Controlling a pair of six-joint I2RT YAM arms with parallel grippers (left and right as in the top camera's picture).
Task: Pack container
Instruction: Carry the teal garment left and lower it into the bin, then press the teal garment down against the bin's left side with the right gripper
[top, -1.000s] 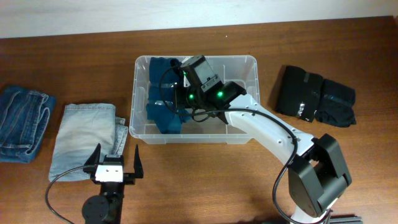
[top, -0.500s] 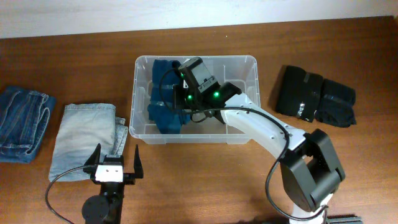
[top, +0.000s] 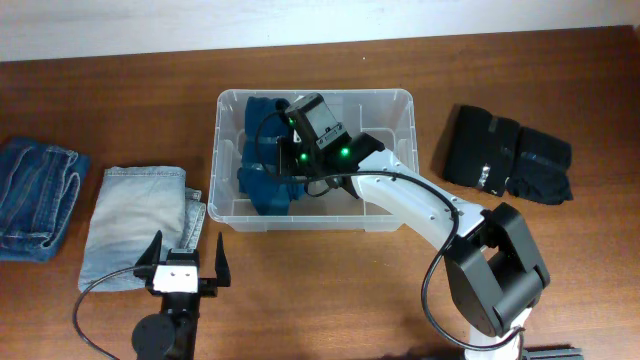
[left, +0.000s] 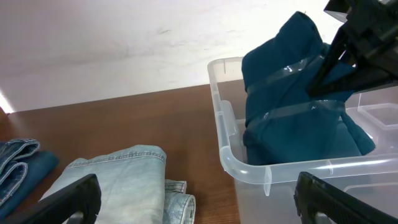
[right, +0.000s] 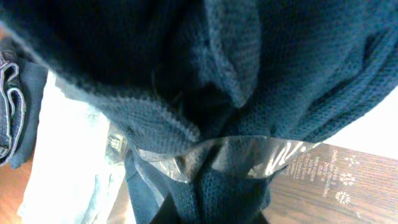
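Note:
The clear plastic container (top: 413, 150) stands in the middle of the table. A dark blue knit garment (top: 262, 175), bound with clear tape, lies in its left half. My right gripper (top: 290, 150) reaches into the container and is shut on this garment. The garment fills the right wrist view (right: 249, 68), pinched between the fingers (right: 214, 211). The left wrist view shows the container's rim (left: 249, 168) and the garment (left: 292, 118) rising above it. My left gripper (top: 184, 258) is open and empty near the front edge, left of the container.
Folded light blue jeans (top: 135, 220) lie left of the container, and show in the left wrist view (left: 118, 180). Darker jeans (top: 35, 195) lie at the far left. A black folded garment (top: 508, 155) lies right of the container.
My right gripper has shifted slightly left inside the container with the blue garment in it. The left arm has not moved.

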